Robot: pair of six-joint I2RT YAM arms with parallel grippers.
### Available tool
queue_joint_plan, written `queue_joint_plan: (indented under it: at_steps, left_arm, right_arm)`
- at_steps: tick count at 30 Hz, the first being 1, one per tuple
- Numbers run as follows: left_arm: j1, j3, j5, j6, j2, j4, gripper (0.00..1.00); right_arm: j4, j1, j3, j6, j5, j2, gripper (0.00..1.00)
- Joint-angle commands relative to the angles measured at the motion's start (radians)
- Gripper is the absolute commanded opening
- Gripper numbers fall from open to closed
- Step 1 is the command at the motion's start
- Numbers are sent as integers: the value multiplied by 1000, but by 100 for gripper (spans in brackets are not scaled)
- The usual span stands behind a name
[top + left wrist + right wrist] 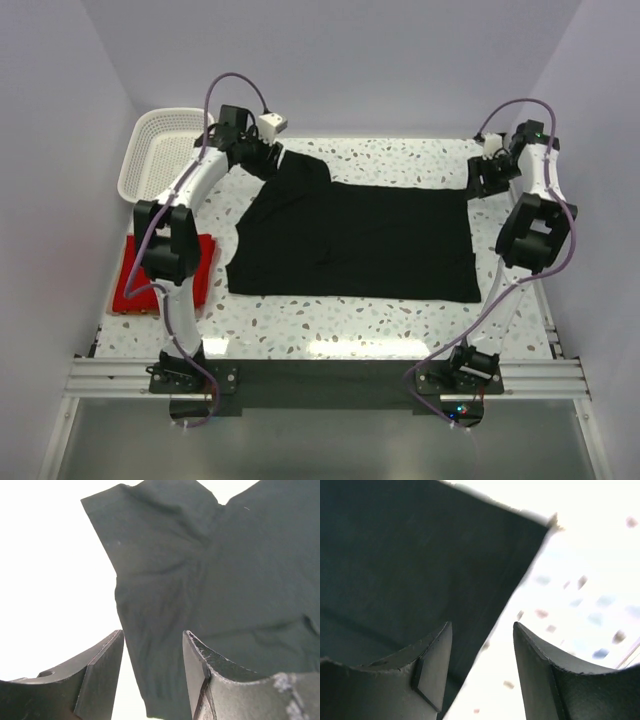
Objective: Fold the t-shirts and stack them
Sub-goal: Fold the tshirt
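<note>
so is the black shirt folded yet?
Spread: the black shirt lies flat across the table, sleeve sticking out by the left gripper.

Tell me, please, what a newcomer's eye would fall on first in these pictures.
The black t-shirt lies spread across the middle of the table, with the left gripper open over its far left sleeve and the right gripper open at its far right corner. A red t-shirt lies folded at the left edge, and a white basket sits in the far left corner.
</note>
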Motion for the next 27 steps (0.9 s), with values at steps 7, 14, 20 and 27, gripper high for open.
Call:
queue_joint_plan:
  at_steps: [7,14,20,27]
  left_arm:
    - [41,208,-15,-154,242,66,57]
    - [43,188,-13,-147,285,90,57]
    - [44,158,-27,-136,291,109,58]
    - [46,171,-19,-139,303,115,58]
  right_arm:
    - [316,50,123,171,126,173,57]
    - [447,95,66,177,216,198,55]
    - [472,107,34,169,258,211,50]
    - [450,90,-3,154,227,182,49]
